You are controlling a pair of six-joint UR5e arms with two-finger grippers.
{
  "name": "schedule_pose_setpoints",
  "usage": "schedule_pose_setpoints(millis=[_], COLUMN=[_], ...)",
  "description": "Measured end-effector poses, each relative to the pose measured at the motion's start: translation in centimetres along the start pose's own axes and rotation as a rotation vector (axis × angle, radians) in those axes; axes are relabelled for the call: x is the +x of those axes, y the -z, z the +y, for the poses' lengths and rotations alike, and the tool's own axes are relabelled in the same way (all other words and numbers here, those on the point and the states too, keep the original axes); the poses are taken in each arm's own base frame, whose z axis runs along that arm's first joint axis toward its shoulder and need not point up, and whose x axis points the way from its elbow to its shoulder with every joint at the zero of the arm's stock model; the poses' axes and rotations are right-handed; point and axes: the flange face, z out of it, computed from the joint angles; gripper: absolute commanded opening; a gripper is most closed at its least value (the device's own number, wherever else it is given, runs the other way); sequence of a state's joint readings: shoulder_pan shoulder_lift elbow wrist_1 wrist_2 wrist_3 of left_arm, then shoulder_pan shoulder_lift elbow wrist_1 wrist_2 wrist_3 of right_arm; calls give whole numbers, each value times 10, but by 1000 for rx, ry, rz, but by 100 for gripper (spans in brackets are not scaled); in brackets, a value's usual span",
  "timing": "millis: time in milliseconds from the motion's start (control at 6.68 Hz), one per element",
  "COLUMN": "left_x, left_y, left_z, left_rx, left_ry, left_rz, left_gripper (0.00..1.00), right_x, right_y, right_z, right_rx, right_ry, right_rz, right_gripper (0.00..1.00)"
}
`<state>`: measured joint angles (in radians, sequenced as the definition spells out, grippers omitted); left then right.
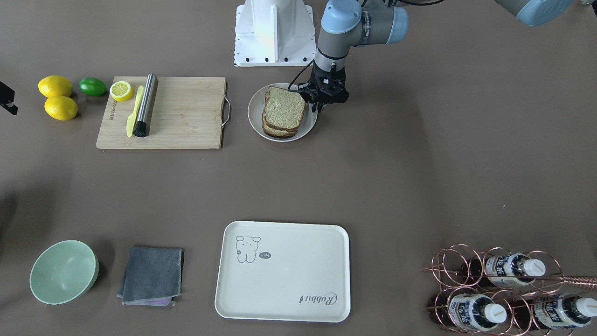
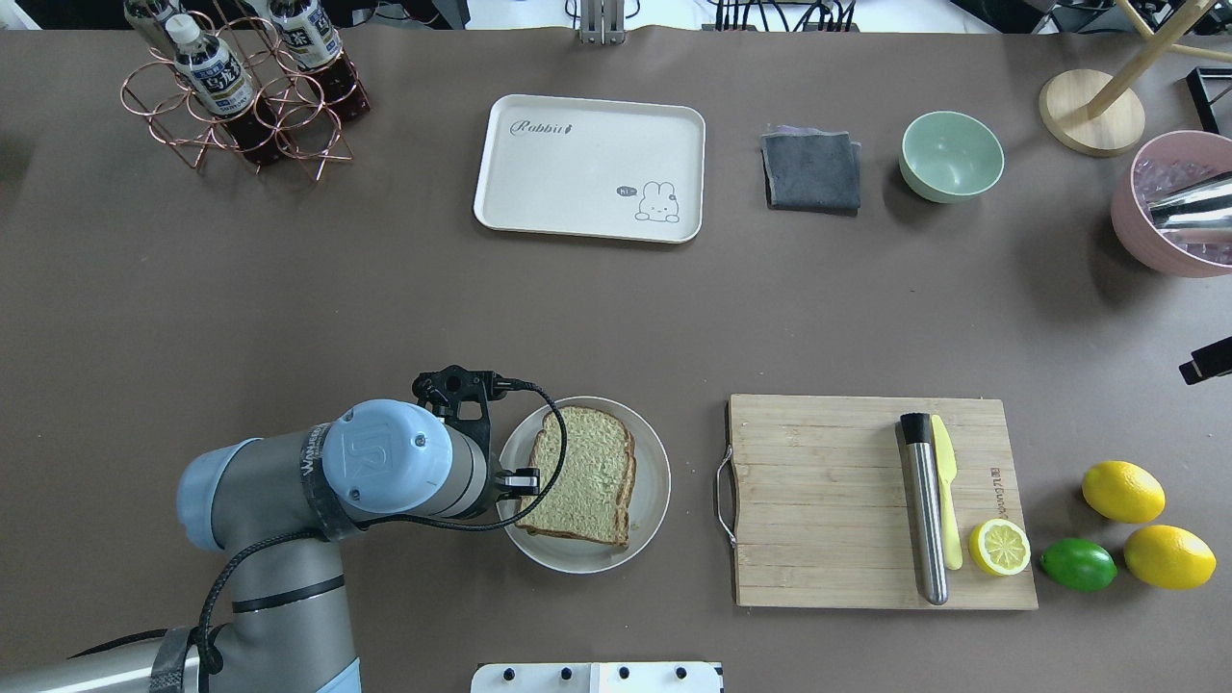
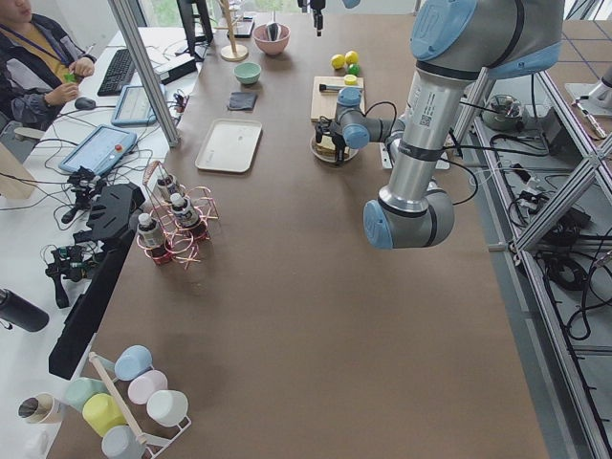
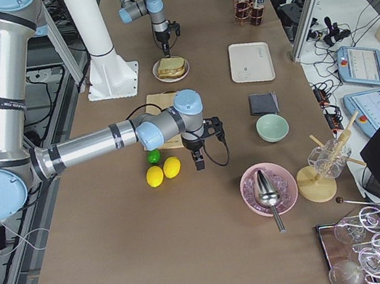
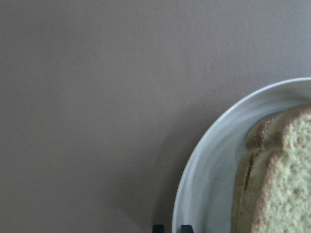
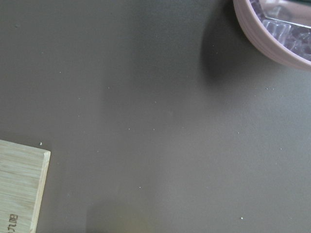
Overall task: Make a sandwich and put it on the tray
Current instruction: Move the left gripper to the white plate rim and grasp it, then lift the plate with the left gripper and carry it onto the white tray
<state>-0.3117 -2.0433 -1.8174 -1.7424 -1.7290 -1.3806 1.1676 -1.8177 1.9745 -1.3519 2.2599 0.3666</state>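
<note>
Stacked tan bread slices (image 1: 283, 113) with dark crusts lie on a round white plate (image 1: 255, 122); they also show in the overhead view (image 2: 582, 472). No fried egg is in view. My left gripper (image 1: 320, 107) hangs over the plate's rim beside the bread. Its fingertips (image 5: 158, 227) stand close together, holding nothing, at the rim (image 5: 194, 170). The cream tray (image 1: 298, 298) with the rabbit drawing lies bare across the table (image 2: 539, 192). My right gripper (image 2: 1207, 360) shows only partly at the view's edge, so I cannot tell whether it is open or shut.
A wooden cutting board (image 2: 818, 500) holds a steel cylinder (image 2: 922, 505), a yellow knife (image 2: 946, 500) and half a lemon (image 2: 999, 547). Two lemons (image 2: 1122, 491) and a lime (image 2: 1078, 564) lie beside it. A grey cloth (image 2: 811, 171), green bowl (image 2: 951, 155), pink bowl (image 2: 1169, 207) and bottle rack (image 2: 241, 96) stand at the far side.
</note>
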Motion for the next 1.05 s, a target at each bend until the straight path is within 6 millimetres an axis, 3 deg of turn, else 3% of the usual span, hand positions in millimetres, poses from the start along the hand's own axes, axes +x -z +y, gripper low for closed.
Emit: schedule_pose_setpoints(millis=[449,1048], left_x=[3,-4], left_y=[9,37], left_z=[-1,-39], left_rx=[3,30], left_ry=[16,81], left_rz=[35,109], left_gripper=[0,0], right_x=[-2,-1], right_y=[3,6], right_z=[0,0], right_rx=[5,16], right_ry=[2,4], right_rz=[-5,-7], right_gripper=[100,100])
